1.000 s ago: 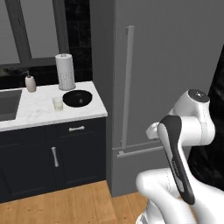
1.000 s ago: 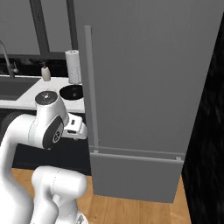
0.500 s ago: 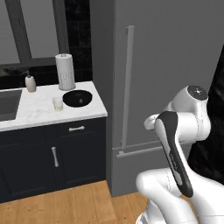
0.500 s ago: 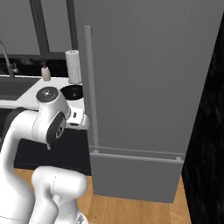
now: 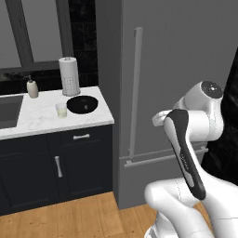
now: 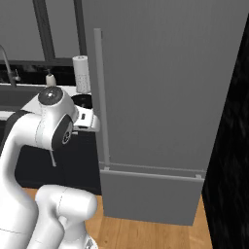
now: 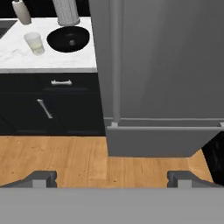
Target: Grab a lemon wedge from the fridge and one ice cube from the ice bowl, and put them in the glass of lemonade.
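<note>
my arm has swung closer to the fridge (image 5: 186,69), door shut, lemon wedge unseen. gripper (image 7: 111,177) spread wide, empty. next: reach the bar handle (image 5: 136,93). ice bowl (image 5: 82,104) and glass of lemonade (image 5: 61,109) wait on the surface (image 5: 32,116).

Both base views face the fridge (image 5: 176,69) from the front; the hand view looks down its door.
</note>
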You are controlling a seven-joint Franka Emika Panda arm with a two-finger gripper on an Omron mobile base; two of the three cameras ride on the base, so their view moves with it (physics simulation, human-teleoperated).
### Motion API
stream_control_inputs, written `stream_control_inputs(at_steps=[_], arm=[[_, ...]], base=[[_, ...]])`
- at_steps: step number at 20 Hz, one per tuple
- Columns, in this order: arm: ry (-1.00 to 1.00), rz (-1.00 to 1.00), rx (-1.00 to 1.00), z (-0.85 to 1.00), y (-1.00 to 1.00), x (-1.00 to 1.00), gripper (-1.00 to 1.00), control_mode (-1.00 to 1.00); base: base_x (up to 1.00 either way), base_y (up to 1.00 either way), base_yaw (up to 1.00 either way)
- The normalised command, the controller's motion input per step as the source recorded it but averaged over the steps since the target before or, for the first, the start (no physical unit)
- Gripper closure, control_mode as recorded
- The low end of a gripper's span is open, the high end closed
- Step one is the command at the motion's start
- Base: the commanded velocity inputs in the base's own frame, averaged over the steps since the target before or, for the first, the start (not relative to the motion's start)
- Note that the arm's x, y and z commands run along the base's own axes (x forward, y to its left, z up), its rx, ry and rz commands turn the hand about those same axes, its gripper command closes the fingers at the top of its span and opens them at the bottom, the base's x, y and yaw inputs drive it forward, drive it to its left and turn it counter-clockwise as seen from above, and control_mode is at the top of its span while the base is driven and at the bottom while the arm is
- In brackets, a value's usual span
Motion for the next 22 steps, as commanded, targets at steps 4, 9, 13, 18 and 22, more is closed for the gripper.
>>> stream_control_inputs(at_steps=[4, 9, 13, 18, 22], arm=[[-0.36, 0.0, 0.01, 0.26, 0.04, 0.33, -1.0, -1.0], [-0.46, 0.0, 0.02, 0.12, 0.0, 0.46, -1.0, -1.0], [-0.24, 0.0, 0.04, 0.07, 0.0, 0.51, -1.0, -1.0], [0.02, 0.0, 0.0, 0.2, 0.01, 0.55, -1.0, -1.0], [0.04, 0.0, 0.0, 0.01, 0.03, 0.88, -1.0, -1.0]], base=[[0.0, 0.0, 0.0], [0.0, 0.0, 0.0], [0.0, 0.0, 0.0], [0.0, 0.0, 0.0], [0.0, 0.0, 0.0]])
